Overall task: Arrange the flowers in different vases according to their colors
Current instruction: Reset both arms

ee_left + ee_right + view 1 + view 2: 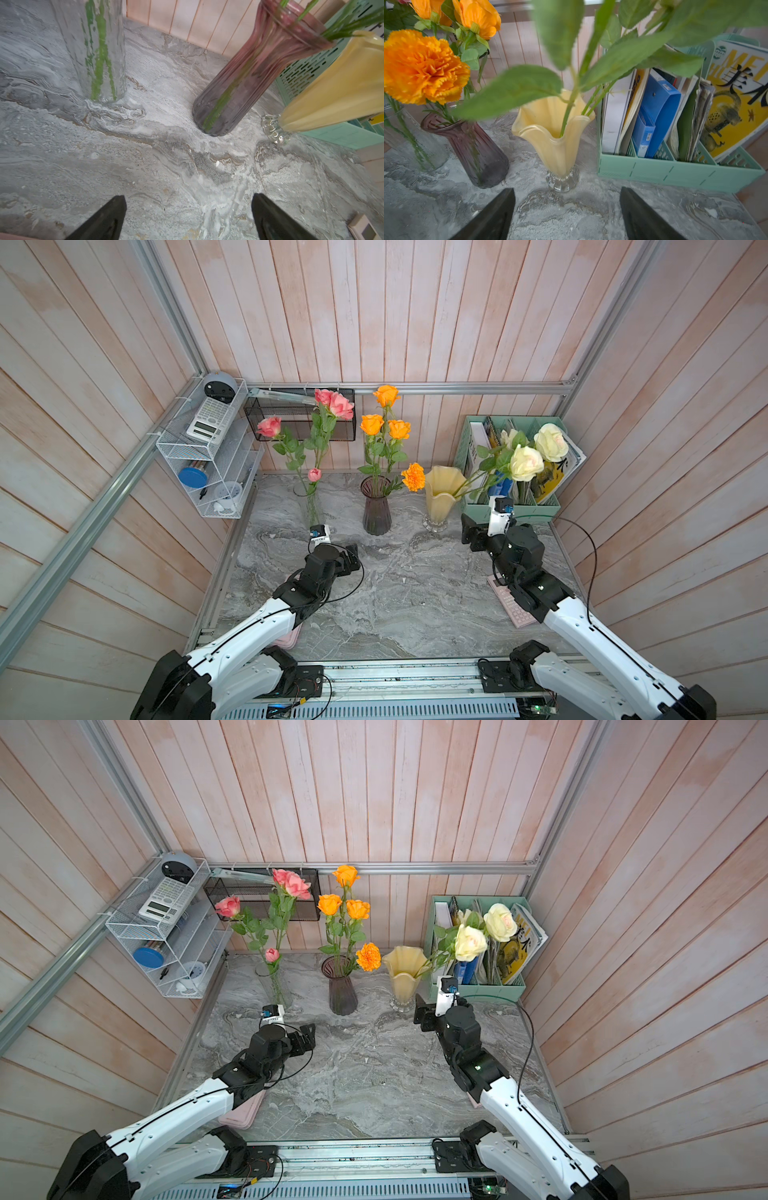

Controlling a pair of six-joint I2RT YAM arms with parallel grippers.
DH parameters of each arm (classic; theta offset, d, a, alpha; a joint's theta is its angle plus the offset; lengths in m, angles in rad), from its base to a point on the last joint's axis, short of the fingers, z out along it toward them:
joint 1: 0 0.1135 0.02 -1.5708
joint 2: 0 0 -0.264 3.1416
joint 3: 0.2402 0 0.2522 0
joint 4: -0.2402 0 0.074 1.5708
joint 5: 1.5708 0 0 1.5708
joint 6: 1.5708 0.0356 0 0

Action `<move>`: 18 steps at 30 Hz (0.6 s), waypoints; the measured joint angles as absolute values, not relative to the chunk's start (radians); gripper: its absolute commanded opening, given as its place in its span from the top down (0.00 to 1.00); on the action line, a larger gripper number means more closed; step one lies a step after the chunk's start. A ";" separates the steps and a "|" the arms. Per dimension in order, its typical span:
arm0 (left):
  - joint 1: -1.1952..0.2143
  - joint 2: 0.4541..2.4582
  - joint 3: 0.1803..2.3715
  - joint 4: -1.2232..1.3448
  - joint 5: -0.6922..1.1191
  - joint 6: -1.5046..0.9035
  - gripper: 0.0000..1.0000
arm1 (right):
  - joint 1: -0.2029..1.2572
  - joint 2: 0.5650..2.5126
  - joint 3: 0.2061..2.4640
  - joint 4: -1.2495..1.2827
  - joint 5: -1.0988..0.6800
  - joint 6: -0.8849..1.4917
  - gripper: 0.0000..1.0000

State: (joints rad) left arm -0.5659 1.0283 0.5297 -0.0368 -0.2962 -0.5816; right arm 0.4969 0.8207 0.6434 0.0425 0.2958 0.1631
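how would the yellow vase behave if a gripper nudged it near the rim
Probably tippy: the yellow vase flares wide above a small clear foot. The white roses all lean out one side, likely pulling it that way. It looks like glossy glass, so it is likely slippery, and breakable if it falls.

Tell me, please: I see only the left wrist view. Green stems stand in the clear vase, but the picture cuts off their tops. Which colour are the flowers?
Observer: Pink. In both top views the pink flowers rise from the clear vase.
Operator: And the stems in the purple vase?
Observer: The purple vase holds only orange flowers.
Operator: Is the right arm carrying a flower?
Observer: No. In the right wrist view the right fingers stand wide apart with nothing between them.
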 measured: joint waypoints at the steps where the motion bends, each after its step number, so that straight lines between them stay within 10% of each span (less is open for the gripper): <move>1: -0.555 1.027 0.534 -0.037 -0.297 -0.577 0.00 | 0.497 0.786 0.628 0.020 0.298 0.172 0.07; 18: -0.256 0.986 0.542 -0.003 -0.558 -0.511 0.00 | 0.432 0.723 0.472 -0.187 0.472 0.352 0.02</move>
State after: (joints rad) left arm -0.2562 0.9859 0.5419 -0.0032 -0.5583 -0.5106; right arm 0.4320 0.7227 0.4725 -0.1875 0.4725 0.3523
